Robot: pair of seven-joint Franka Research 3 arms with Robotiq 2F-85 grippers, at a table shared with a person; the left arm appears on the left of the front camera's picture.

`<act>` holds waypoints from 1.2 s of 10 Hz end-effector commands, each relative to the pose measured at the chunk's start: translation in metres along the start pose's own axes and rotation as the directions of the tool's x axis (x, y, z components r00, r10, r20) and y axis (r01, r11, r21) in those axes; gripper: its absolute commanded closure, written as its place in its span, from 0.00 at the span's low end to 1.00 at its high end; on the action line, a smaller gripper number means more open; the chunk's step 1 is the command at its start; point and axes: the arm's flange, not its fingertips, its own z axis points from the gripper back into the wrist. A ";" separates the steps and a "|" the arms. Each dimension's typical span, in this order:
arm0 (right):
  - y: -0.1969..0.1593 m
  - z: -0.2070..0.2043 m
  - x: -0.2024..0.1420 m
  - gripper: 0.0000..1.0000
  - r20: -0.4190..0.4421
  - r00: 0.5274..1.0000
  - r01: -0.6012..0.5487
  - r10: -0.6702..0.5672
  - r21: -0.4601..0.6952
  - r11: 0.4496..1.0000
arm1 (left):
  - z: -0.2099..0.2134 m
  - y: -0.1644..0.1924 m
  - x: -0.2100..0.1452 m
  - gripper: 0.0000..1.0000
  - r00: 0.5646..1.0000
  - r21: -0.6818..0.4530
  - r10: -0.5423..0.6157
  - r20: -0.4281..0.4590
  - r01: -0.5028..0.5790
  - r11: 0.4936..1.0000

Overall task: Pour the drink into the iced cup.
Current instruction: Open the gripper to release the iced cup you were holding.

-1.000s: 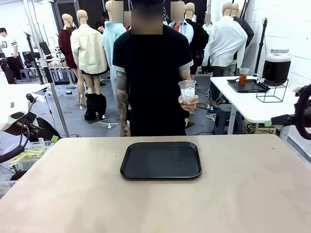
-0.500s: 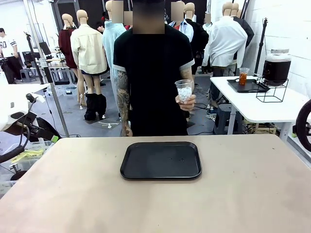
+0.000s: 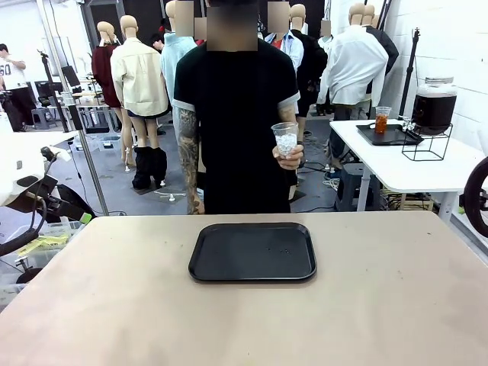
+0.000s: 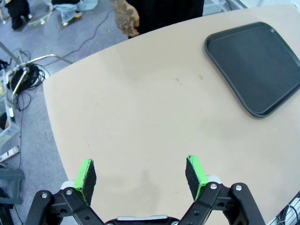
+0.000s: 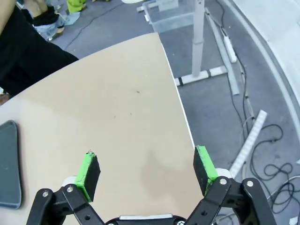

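Beige tabletop [image 3: 381, 305] lies beneath both grippers: the left gripper [image 4: 140, 176] and right gripper [image 5: 146, 172] hover over it with jaws spread wide and nothing between them. A black tray [image 3: 253, 252] sits mid-table; behind it, a person's hand [image 3: 290, 158] is clamped on the iced cup [image 3: 285, 139], while the drink [image 3: 434, 109] stands in its dispenser jar far right.

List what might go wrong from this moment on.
1. The person's hand holds the iced cup in the air beyond the table; it could tip and drop ice if set on the tray carelessly.
2. The drink jar stands on a separate table far off, so carrying the drink across may spill it.
3. Both tools, left and right, hang open over the table; a reaching arm might meet them.
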 end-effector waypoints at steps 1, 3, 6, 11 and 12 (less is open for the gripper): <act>-0.002 0.000 -0.002 0.00 0.003 1.000 0.002 -0.002 0.002 1.000 | 0.000 0.001 0.000 0.00 1.000 0.010 0.002 0.007 -0.003 1.000; -0.002 0.000 -0.002 0.00 0.003 1.000 0.002 -0.002 0.002 1.000 | 0.000 0.001 0.000 0.00 1.000 0.010 0.002 0.007 -0.003 1.000; -0.002 0.000 -0.002 0.00 0.003 1.000 0.002 -0.002 0.002 1.000 | 0.000 0.001 0.000 0.00 1.000 0.010 0.002 0.007 -0.003 1.000; -0.002 0.000 -0.002 0.00 0.003 1.000 0.002 -0.002 0.002 1.000 | 0.000 0.001 0.000 0.00 1.000 0.010 0.002 0.007 -0.003 1.000; -0.002 0.000 -0.002 0.00 0.003 1.000 0.002 -0.002 0.002 1.000 | 0.000 0.001 0.000 0.00 1.000 0.010 0.002 0.007 -0.003 1.000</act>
